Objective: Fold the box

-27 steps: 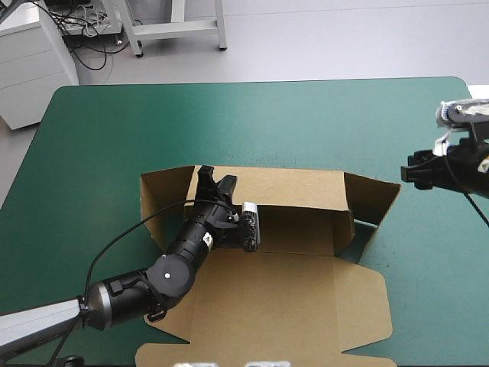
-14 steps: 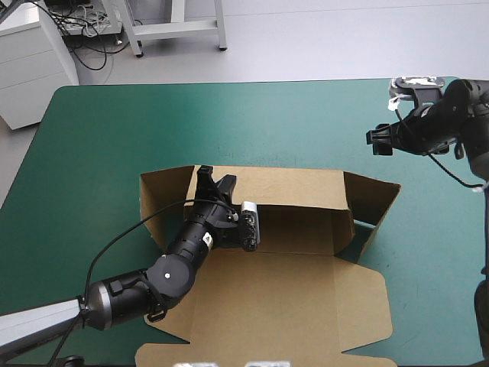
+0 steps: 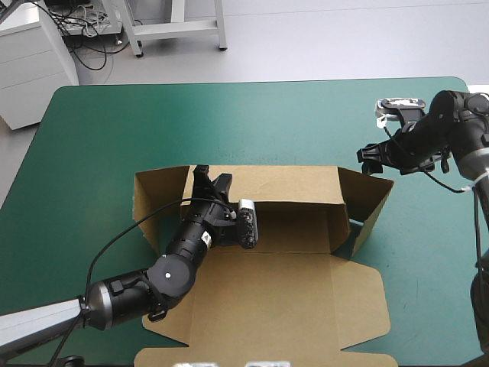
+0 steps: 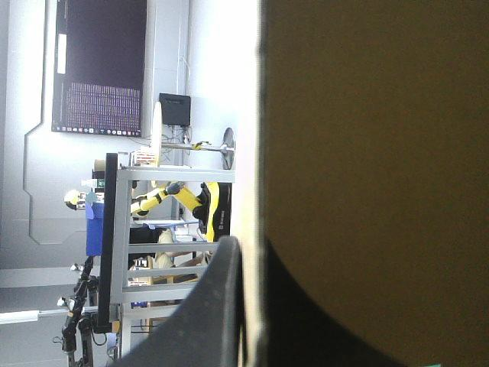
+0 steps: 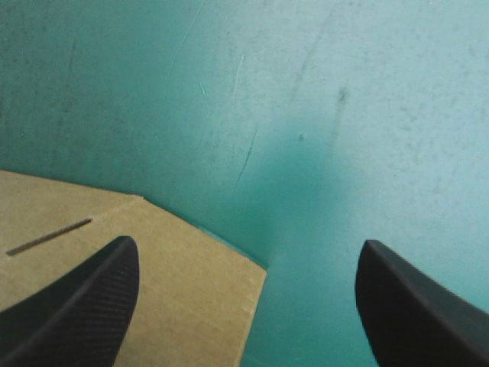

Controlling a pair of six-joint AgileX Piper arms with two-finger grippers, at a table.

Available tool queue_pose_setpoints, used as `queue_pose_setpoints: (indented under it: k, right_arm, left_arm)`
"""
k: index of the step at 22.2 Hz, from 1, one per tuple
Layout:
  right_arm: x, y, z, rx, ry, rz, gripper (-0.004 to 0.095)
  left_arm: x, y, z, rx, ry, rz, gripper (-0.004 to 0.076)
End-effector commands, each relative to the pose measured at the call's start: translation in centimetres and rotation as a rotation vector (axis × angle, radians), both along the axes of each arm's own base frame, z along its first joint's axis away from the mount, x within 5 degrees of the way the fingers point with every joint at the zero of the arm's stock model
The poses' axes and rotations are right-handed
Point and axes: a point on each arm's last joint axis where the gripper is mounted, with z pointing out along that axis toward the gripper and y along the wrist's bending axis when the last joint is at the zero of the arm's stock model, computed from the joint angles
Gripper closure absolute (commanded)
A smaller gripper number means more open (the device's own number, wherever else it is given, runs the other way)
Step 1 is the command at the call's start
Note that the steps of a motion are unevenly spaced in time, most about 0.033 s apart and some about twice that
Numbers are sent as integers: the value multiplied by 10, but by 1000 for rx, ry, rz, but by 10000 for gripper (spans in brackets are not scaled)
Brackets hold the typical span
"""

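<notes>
One brown box (image 3: 290, 294) wall in left gripper (image 3: 212, 178).

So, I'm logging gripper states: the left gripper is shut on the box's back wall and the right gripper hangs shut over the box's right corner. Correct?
Not quite: the right gripper is open, its fingers wide apart over the box corner, as the right wrist view shows. The left gripper is shut on the back wall.
</notes>
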Motion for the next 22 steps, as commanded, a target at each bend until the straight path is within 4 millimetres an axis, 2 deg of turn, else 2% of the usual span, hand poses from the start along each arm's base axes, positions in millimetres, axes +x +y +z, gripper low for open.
queue_pose_setpoints:
  k: [1,11,15,18,22]
  right_arm:
    - [-27,0,25,-4,-78,58,188]
    - [-69,6,21,26,-122,198,188]
    - [-77,10,6,62,-115,251,188]
    - [-90,18,-1,133,-258,288,188]
    - [-111,15,-15,72,-360,320,188]
  left_arm:
    - [0,2,20,-48,-81,14,756]
    - [0,2,20,-49,-80,13,756]
    - [0,2,20,-47,-83,12,756]
    - [0,2,20,-48,-82,14,756]
    - [0,2,20,-48,-82,14,756]
